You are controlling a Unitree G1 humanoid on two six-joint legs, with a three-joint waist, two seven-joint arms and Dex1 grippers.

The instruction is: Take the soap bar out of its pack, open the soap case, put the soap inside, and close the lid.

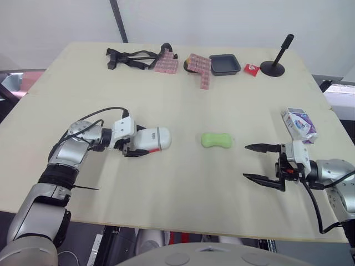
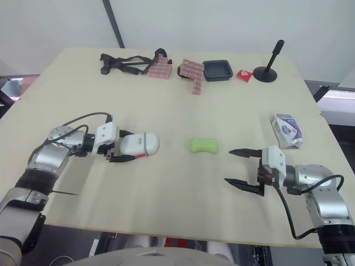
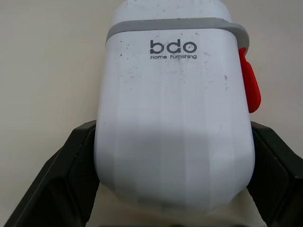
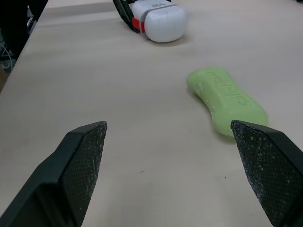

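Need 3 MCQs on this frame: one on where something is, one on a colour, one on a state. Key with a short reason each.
1. The soap bar lies:
A. on the table, between the two arms
B. on the floor
C. on a shelf

2. The soap bar's colour:
A. white
B. green
C. blue

3. The left pincer is:
A. open, empty
B. shut on the soap bar
C. shut on the white case

Key:
1 A, it sits bare on the table about midway between the arms.
2 B, it is plainly pale green in the head and right wrist views.
3 C, its fingers press both sides of the white case in the left wrist view.
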